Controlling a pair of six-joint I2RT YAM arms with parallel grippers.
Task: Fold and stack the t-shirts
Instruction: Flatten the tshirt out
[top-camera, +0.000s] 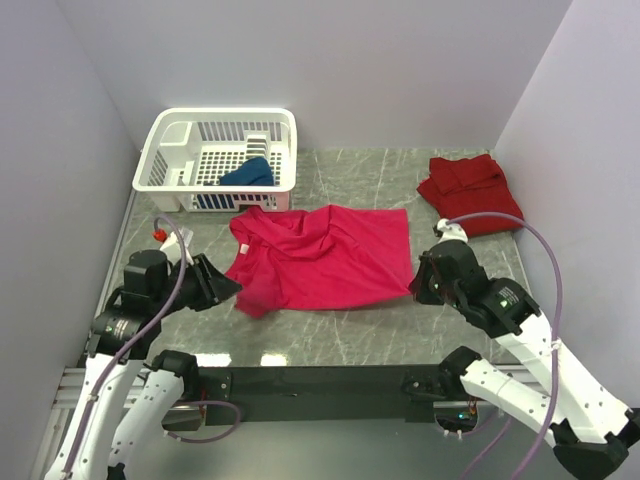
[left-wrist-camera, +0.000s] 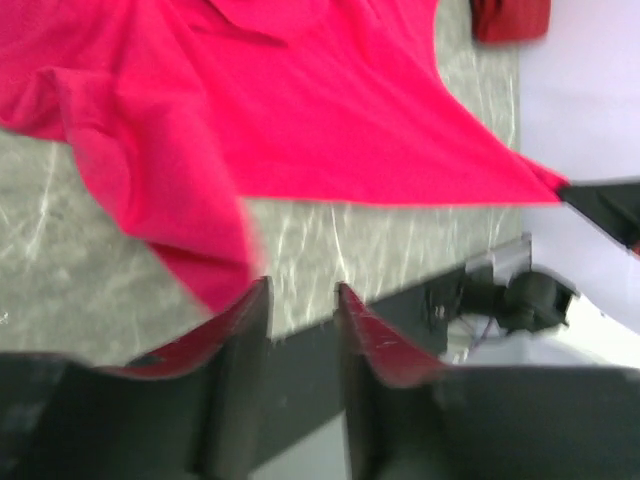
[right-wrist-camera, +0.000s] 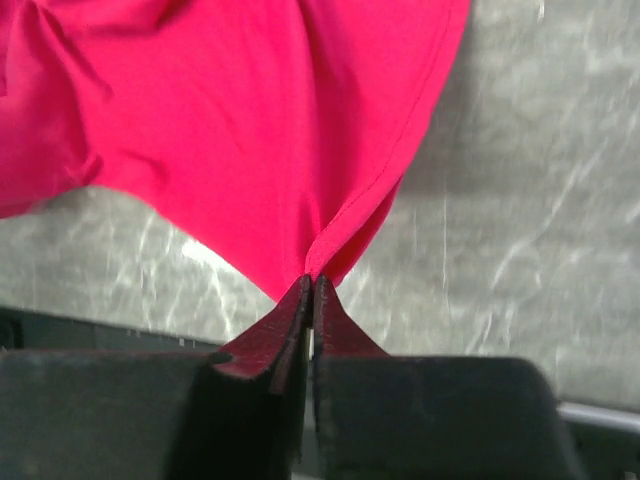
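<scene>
The magenta t-shirt (top-camera: 320, 255) lies spread and rumpled on the marble table. My right gripper (top-camera: 415, 285) is shut on its near right hem corner, the cloth (right-wrist-camera: 230, 130) pinched at the tips (right-wrist-camera: 311, 285). My left gripper (top-camera: 228, 287) stands open at the shirt's near left corner; its jaws (left-wrist-camera: 300, 295) hold nothing, and the cloth (left-wrist-camera: 300, 120) ends just beside the left finger (left-wrist-camera: 250, 310). A darker red t-shirt (top-camera: 468, 190) lies folded at the back right. The dark blue t-shirt (top-camera: 248, 175) sits inside the basket.
The white lattice basket (top-camera: 165, 150) stands at the back left. Grey walls close in the table on the left, back and right. The table's black front rail (top-camera: 320, 380) runs between the two arm bases.
</scene>
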